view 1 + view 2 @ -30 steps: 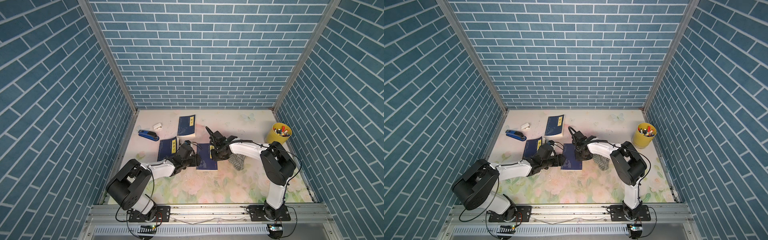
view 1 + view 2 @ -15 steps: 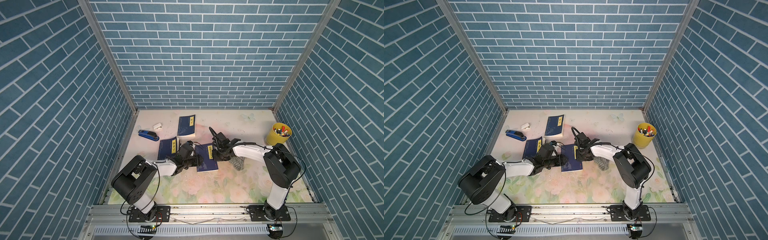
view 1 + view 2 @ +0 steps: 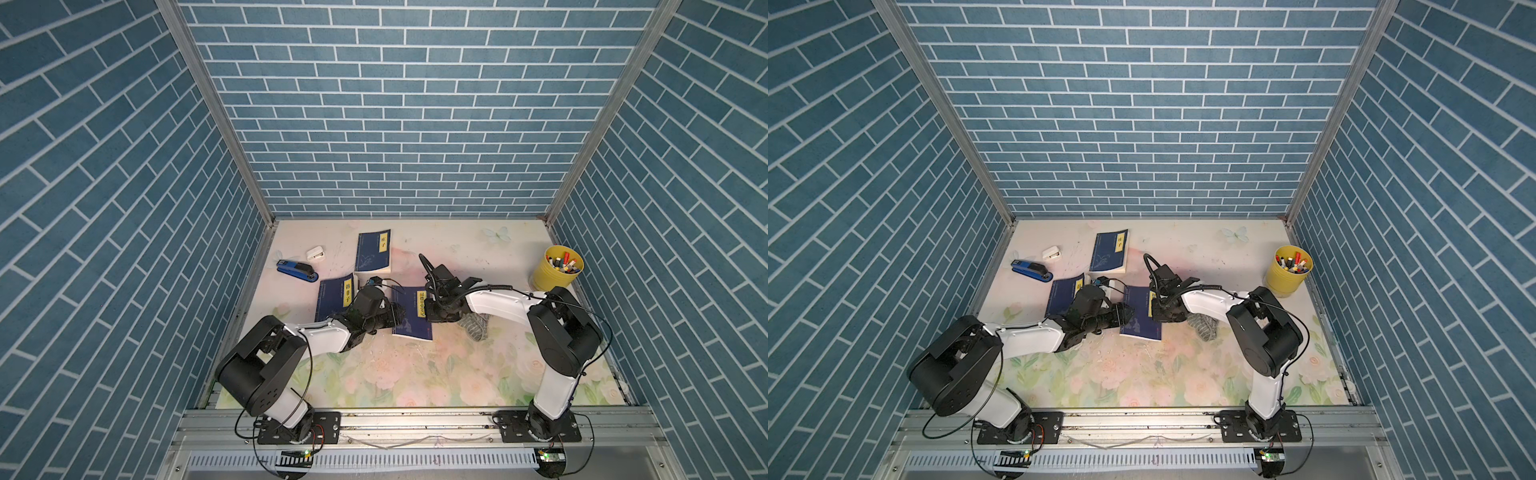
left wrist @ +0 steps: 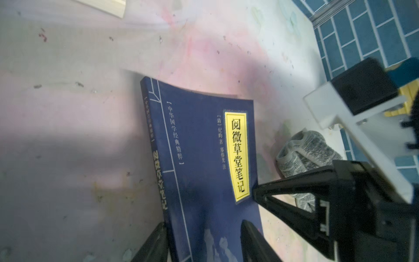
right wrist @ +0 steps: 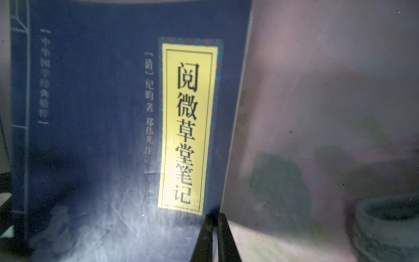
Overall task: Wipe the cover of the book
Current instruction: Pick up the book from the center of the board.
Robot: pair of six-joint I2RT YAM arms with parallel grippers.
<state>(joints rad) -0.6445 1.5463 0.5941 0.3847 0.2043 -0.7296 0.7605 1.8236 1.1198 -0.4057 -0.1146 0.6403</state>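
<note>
The book (image 3: 409, 322) (image 3: 1138, 320) is dark blue with a yellow title label and lies flat mid-table. My left gripper (image 3: 397, 318) (image 3: 1128, 318) (image 4: 204, 223) is open over its spine side, one finger beside the spine, the other above the cover (image 4: 204, 158). My right gripper (image 3: 429, 312) (image 3: 1155, 312) (image 5: 215, 215) is shut, tips at the book's (image 5: 102, 113) opposite long edge below the label. Whether the cover's edge lies between them does not show. A rolled grey cloth (image 3: 476, 326) (image 3: 1203, 326) (image 4: 303, 154) (image 5: 385, 224) lies on the table to the right of the right gripper, in neither gripper.
Two more blue books (image 3: 373, 257) (image 3: 336, 297) lie behind and left of the left gripper. A blue stapler (image 3: 296, 271) and a small white box (image 3: 316, 253) sit at the back left. A yellow cup of pens (image 3: 557, 272) stands by the right wall.
The right gripper's jaws have closed at the book's edge. The left gripper's jaws have narrowed and it has risen slightly.
</note>
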